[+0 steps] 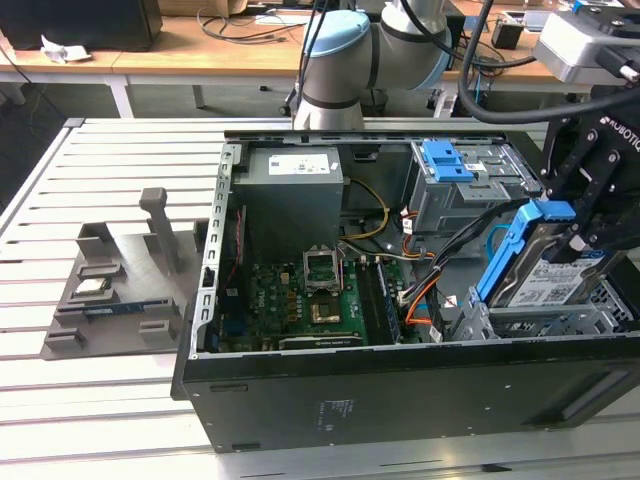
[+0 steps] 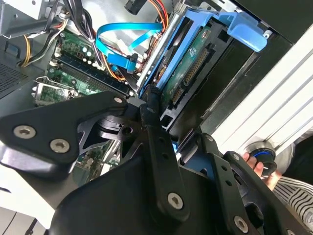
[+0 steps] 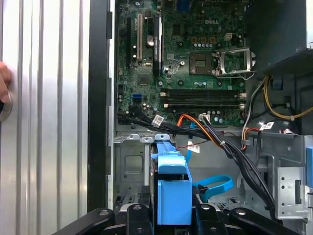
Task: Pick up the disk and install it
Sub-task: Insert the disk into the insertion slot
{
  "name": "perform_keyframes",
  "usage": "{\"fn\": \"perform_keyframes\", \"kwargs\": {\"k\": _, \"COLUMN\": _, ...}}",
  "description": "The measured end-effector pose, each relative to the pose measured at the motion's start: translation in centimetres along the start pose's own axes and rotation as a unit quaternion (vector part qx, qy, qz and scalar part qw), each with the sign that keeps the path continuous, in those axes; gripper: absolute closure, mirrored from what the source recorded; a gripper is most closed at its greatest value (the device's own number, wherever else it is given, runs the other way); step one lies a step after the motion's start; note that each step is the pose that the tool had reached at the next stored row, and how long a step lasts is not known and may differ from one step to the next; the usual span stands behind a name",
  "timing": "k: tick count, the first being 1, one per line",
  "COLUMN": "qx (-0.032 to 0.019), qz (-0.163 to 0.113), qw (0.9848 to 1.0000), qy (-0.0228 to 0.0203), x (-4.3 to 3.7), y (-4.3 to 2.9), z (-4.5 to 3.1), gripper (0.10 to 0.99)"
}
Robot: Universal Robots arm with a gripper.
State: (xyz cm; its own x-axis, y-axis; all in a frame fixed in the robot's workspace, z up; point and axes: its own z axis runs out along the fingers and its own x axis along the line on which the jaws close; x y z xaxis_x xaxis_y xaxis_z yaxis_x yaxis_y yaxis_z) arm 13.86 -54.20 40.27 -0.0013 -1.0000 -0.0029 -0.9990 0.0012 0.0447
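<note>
The disk [image 1: 545, 272], a silver-grey drive with a white-and-blue label in a bright blue bracket, hangs tilted on edge over the drive cage [image 1: 560, 322] at the exterior view's right end of the open computer case. My gripper [image 1: 588, 222] is shut on its upper end. In the first wrist view the blue bracket [image 3: 171, 188] stands upright between my fingers [image 3: 135, 215], with the cage floor beyond it. The second wrist view shows the disk's circuit-board side [image 2: 191, 61] past one black finger [image 2: 155, 128].
The case [image 1: 400, 395] holds a motherboard [image 1: 320, 295], a grey box with a white label [image 1: 295, 195], orange and black cables [image 1: 425, 290] and another blue-latched bay [image 1: 447, 160]. A grey parts fixture [image 1: 115, 290] sits on the slatted table. A person's hand [image 2: 258, 164] rests on a knob beside the case.
</note>
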Motion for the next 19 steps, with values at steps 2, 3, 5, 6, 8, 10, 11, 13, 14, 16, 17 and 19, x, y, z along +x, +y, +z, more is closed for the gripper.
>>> {"fn": "perform_keyframes", "kwargs": {"k": 2, "qx": 0.0, "qz": 0.0, "qw": 1.0, "qy": 0.0001, "x": 0.0, "y": 0.0, "z": 0.04, "gripper": 0.718}}
{"fn": "perform_keyframes", "kwargs": {"k": 3, "qx": 0.0, "qz": 0.0, "qw": 1.0, "qy": 0.0001, "x": 0.0, "y": 0.0, "z": 0.04, "gripper": 0.718}}
{"fn": "perform_keyframes", "kwargs": {"k": 5, "qx": 0.0, "qz": 0.0, "qw": 1.0, "qy": 0.0, "x": 0.0, "y": 0.0, "z": 0.06, "gripper": 0.718}}
{"fn": "perform_keyframes", "kwargs": {"k": 6, "qx": 0.0, "qz": 0.0, "qw": 1.0, "qy": 0.0, "x": 0.0, "y": 0.0, "z": 0.06, "gripper": 0.718}}
{"fn": "perform_keyframes", "kwargs": {"k": 8, "qx": 0.0, "qz": 0.0, "qw": 1.0, "qy": 0.0001, "x": 0.0, "y": 0.0, "z": 0.06, "gripper": 0.706}}
{"fn": "perform_keyframes", "kwargs": {"k": 10, "qx": 0.0, "qz": 0.0, "qw": 1.0, "qy": -0.0001, "x": 0.0, "y": 0.0, "z": 0.07, "gripper": 0.643}}
{"fn": "perform_keyframes", "kwargs": {"k": 11, "qx": 0.0, "qz": 0.0, "qw": 1.0, "qy": 0.0, "x": 0.0, "y": 0.0, "z": 0.07, "gripper": 0.643}}
{"fn": "perform_keyframes", "kwargs": {"k": 13, "qx": 0.0, "qz": 0.0, "qw": 1.0, "qy": -0.0001, "x": 0.0, "y": 0.0, "z": 0.07, "gripper": 0.643}}
{"fn": "perform_keyframes", "kwargs": {"k": 14, "qx": 0.0, "qz": 0.0, "qw": 1.0, "qy": 0.0, "x": 0.0, "y": 0.0, "z": 0.07, "gripper": 0.643}}
{"fn": "perform_keyframes", "kwargs": {"k": 16, "qx": 0.0, "qz": 0.0, "qw": 1.0, "qy": 0.0, "x": 0.0, "y": 0.0, "z": 0.07, "gripper": 0.659}}
{"fn": "perform_keyframes", "kwargs": {"k": 17, "qx": 0.0, "qz": 0.0, "qw": 1.0, "qy": 0.0, "x": 0.0, "y": 0.0, "z": 0.07, "gripper": 0.725}}
{"fn": "perform_keyframes", "kwargs": {"k": 19, "qx": 0.0, "qz": 0.0, "qw": 1.0, "qy": 0.0, "x": 0.0, "y": 0.0, "z": 0.08, "gripper": 0.784}}
